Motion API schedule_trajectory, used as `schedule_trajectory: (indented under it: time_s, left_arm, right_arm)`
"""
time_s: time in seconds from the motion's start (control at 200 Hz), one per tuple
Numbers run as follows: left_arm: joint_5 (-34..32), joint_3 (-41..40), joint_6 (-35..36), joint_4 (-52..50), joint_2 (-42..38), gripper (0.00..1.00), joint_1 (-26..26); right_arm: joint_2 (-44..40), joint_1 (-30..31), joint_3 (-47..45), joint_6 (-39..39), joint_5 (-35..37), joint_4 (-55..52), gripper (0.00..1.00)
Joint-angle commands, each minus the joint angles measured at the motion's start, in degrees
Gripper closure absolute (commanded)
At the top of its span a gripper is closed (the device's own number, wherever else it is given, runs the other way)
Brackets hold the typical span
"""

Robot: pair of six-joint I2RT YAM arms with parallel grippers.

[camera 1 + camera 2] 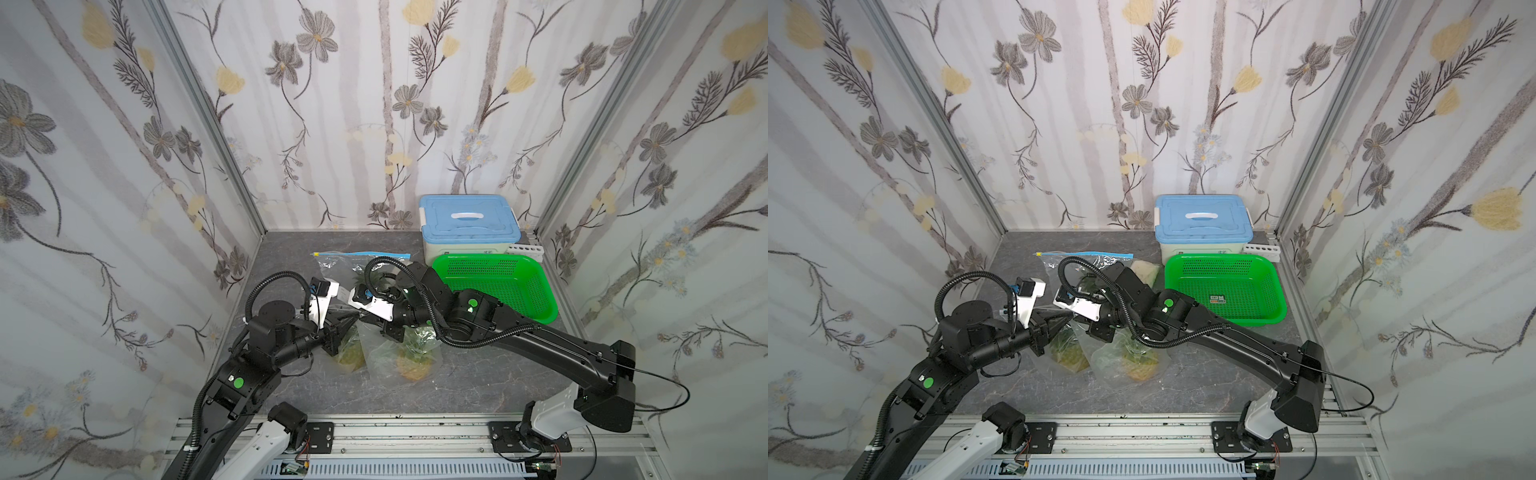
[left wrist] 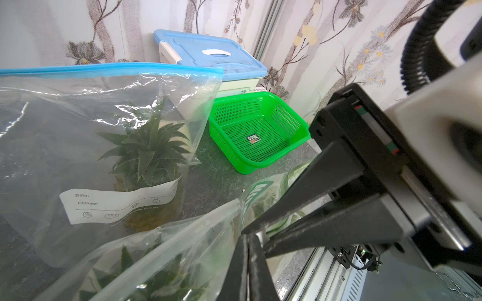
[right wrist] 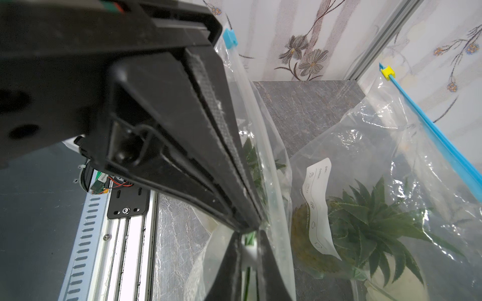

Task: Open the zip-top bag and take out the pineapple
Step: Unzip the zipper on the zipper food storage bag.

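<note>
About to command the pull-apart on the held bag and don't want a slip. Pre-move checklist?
1. left gripper shut on the zip-top bag film: ok.
2. right gripper shut on the same bag, tips meeting the left's: ok.
3. Zip unsealed: cannot tell; the blue slider shows, but the track is hidden behind the gripper.
4. pineapple inside the bag, below the pinch: ok.
5. rear bag free of the held one: cannot tell; the films overlap in both wrist views.
6. green basket free to receive it: ok.
</note>
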Motion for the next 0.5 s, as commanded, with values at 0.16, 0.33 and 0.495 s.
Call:
schedule_trajectory:
  time_s: [0.16, 0.33, 0.495]
  left_arm:
    - [-5.52, -0.25, 0.61, -0.85, -1.85, 1.0, 0.07]
    - [-7.25, -0.13, 0.72, -1.15, -1.81, 1.0, 0.01]
    - [-10.03, -0.79, -0.28, -0.43, -2.19, 1.0, 0.03]
  right_arm:
    - [-0.83, -0.09, -0.17, -0.07, 2.7, 0.79, 0.88]
    - [-1.69, -0.14, -1.12, 0.13, 5.99, -1.8, 0.88]
    - [-4.39, -0.71, -4.55, 3.22, 12.46, -5.14, 0.88]
